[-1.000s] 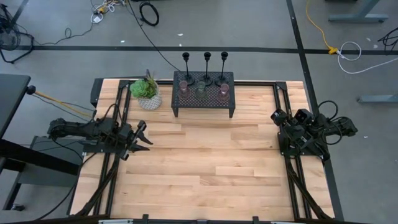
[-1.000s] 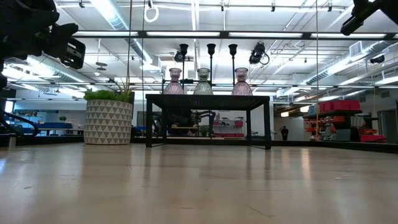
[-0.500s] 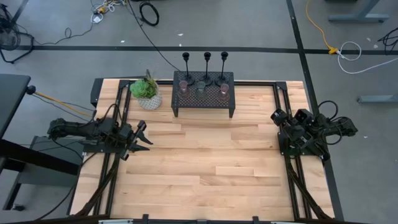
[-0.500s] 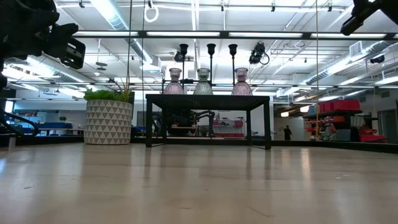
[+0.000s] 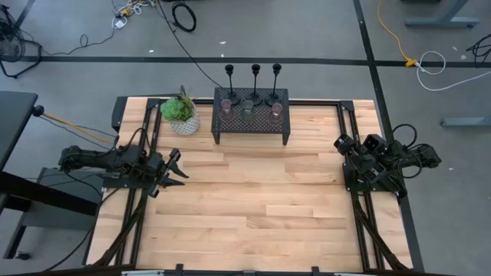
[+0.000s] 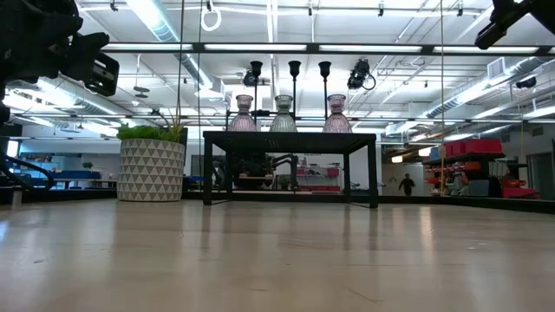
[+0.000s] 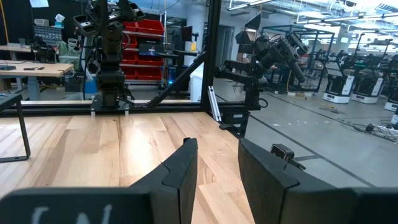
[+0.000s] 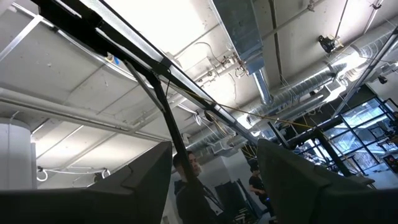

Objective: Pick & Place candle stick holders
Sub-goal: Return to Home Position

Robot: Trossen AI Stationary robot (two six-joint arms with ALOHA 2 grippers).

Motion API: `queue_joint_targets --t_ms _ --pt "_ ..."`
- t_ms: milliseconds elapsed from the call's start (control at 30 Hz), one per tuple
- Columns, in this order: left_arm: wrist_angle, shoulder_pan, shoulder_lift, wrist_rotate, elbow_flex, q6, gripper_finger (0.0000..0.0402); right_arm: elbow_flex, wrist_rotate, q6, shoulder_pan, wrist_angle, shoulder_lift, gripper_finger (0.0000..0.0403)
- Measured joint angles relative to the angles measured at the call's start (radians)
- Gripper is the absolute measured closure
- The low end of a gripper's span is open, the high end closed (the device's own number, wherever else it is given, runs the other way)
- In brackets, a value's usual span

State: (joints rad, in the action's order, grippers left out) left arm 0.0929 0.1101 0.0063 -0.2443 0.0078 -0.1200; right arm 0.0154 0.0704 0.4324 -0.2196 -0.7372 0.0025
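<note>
Three slim black stems and three short glass cups, two pinkish and one olive, stand on their bases on top of a black mesh rack at the table's far edge. In the low view, the stems rise behind the cups. My left gripper is open and empty near the table's left edge, pointing toward the right edge. My right gripper is open and empty, folded back at the right edge and pointing up at the ceiling.
A green plant in a white patterned pot stands just left of the rack. Bare wooden tabletop spreads between the two arms and in front of the rack. Black frame rails run along both side edges.
</note>
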Motion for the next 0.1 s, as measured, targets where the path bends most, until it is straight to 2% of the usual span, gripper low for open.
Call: queue_joint_targets --t_ms 100 --pt "0.0 0.0 0.0 0.0 0.0 0.0 0.0282 0.0 0.0 0.0 0.0 0.0 0.0 0.0167"
